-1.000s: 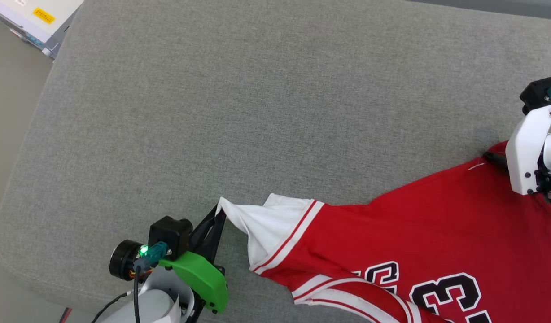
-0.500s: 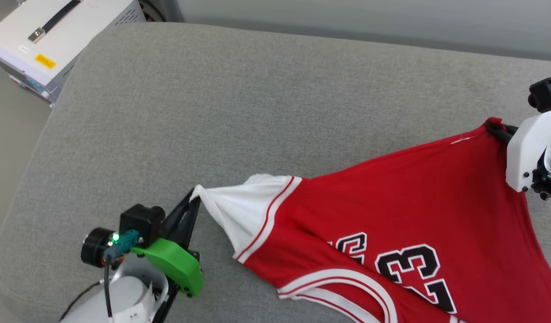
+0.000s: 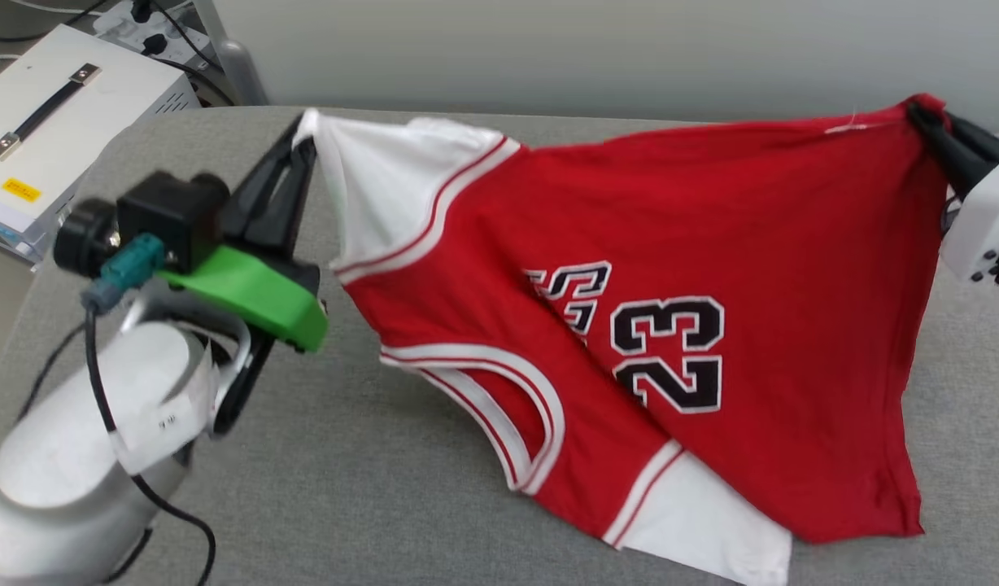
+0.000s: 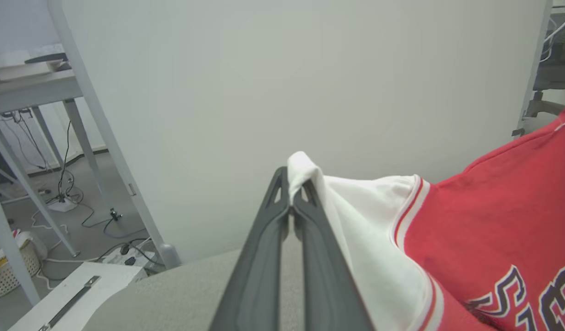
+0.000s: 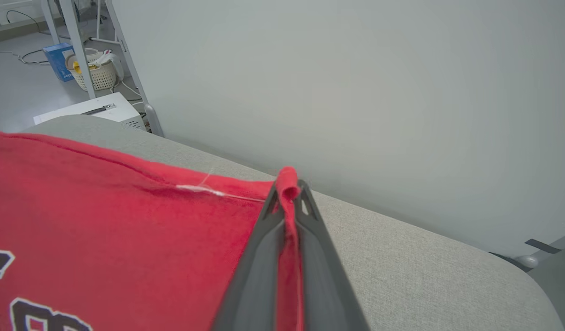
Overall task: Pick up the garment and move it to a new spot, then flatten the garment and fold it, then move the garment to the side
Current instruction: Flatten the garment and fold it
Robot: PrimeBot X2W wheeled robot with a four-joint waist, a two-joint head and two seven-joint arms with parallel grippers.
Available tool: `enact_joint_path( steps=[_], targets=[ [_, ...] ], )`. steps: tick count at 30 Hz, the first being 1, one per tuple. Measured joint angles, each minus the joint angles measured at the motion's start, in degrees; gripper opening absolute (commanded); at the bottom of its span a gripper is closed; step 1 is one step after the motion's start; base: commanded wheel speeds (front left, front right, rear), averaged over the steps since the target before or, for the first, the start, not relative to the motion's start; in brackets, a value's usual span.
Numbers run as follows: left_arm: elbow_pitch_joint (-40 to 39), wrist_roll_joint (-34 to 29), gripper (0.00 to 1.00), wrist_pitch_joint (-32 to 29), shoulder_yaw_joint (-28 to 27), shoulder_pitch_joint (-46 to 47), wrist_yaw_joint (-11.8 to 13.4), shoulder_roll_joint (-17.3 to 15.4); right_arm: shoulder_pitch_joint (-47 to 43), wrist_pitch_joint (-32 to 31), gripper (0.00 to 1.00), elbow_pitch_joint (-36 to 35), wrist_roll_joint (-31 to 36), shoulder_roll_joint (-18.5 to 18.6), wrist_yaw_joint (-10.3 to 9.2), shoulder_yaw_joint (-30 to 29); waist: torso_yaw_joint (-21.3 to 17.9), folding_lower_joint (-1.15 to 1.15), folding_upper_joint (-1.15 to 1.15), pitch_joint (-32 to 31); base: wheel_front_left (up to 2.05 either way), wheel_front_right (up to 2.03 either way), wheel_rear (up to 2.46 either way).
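A: Head view: garment [image 3: 711, 244] hangs spread betw. left claw [image 3: 303, 145], clamped on white sleeve tip, and right claw [image 3: 927, 122], clamped on a red corner; lower edge rests on padded worktop [image 3: 386, 505].
B: Wrist views: both pinches look firm. Soft, light, floppy, so corners look like the best hold.
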State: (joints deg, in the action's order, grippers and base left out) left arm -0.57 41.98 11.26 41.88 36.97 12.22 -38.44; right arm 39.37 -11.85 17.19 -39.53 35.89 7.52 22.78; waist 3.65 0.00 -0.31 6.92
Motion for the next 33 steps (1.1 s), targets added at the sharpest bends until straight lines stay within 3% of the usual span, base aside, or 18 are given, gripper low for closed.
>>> enact_joint_path(
  steps=[9, 14, 25, 33],
  targets=[
    [3.53, -3.13, 0.00, -4.61, -2.18, 22.49, -5.76, 1.38, 12.50, -2.36, 0.00, -2.89, 5.64, -1.94, 0.00, -8.06, -1.37, 0.00, 0.00, 5.45, 0.00, 0.00, 0.00],
    [8.26, -5.19, 0.00, -6.78, -3.25, 37.54, -9.16, 4.55, 24.33, -4.02, 0.00, -2.37, 8.50, -2.10, 0.00, -10.04, -1.55, 0.00, 0.00, 10.28, 0.00, 0.00, 0.00],
    [21.67, -8.77, 0.00, -8.76, -4.78, 65.18, -15.43, 8.99, 50.88, -3.31, 0.00, 6.80, 15.69, -3.22, 0.00, -6.24, -2.03, 0.01, 0.00, 20.12, 0.00, 0.00, 0.00],
    [30.47, -8.68, 0.00, -7.12, -4.98, 72.69, -17.70, 10.17, 61.97, 0.01, 0.00, 14.51, 16.08, -3.93, 0.00, -2.01, -2.13, 0.01, 0.00, 25.01, 0.00, 0.00, 0.00]
  ],
)
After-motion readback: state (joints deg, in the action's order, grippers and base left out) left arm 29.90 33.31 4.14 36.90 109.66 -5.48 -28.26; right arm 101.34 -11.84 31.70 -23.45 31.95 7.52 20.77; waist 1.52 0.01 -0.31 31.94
